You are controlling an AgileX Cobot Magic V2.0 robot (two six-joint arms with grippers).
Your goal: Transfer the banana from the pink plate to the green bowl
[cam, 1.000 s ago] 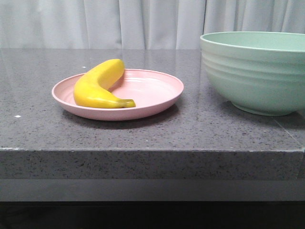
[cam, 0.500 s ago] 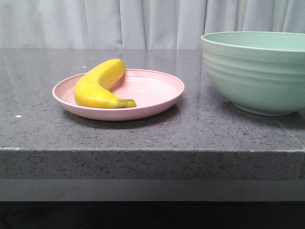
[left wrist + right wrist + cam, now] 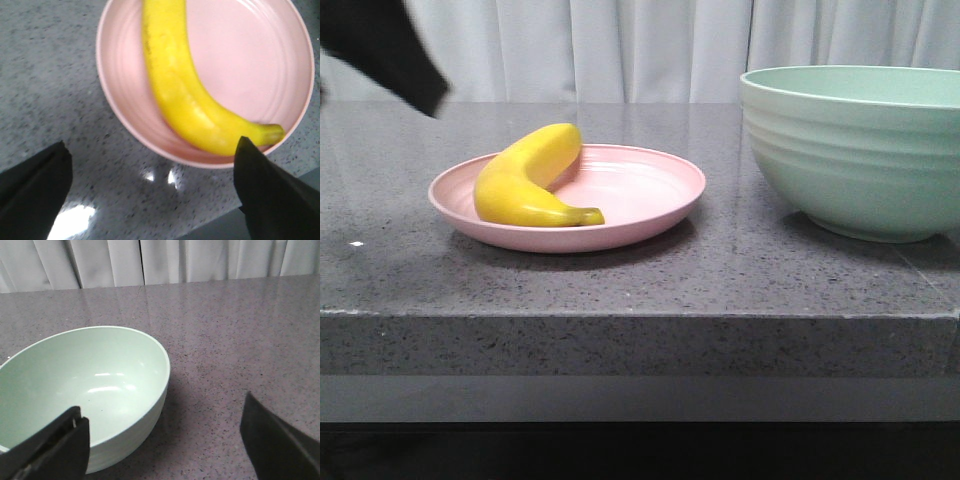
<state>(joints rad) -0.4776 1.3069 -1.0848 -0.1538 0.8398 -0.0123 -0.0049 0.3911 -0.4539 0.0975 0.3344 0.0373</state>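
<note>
In the front view the banana lies on the left half of the pink plate, which sits left of centre on the grey speckled countertop; its dark tip points toward the lower middle of the plate and its thick end rests against the far rim. The green bowl stands at the right of the frame, well apart from the plate, partly cut off by the right edge. A dark piece of the left arm shows in the upper left corner, above the counter and clear of the plate. In the left wrist view the left gripper has its fingers spread wide, one at each lower corner, with the banana and plate rim between and beyond them; nothing is held. In the right wrist view the right gripper is likewise spread apart and holds nothing, the bowl lying at the lower left. Pale curtains hang behind the counter.
</note>
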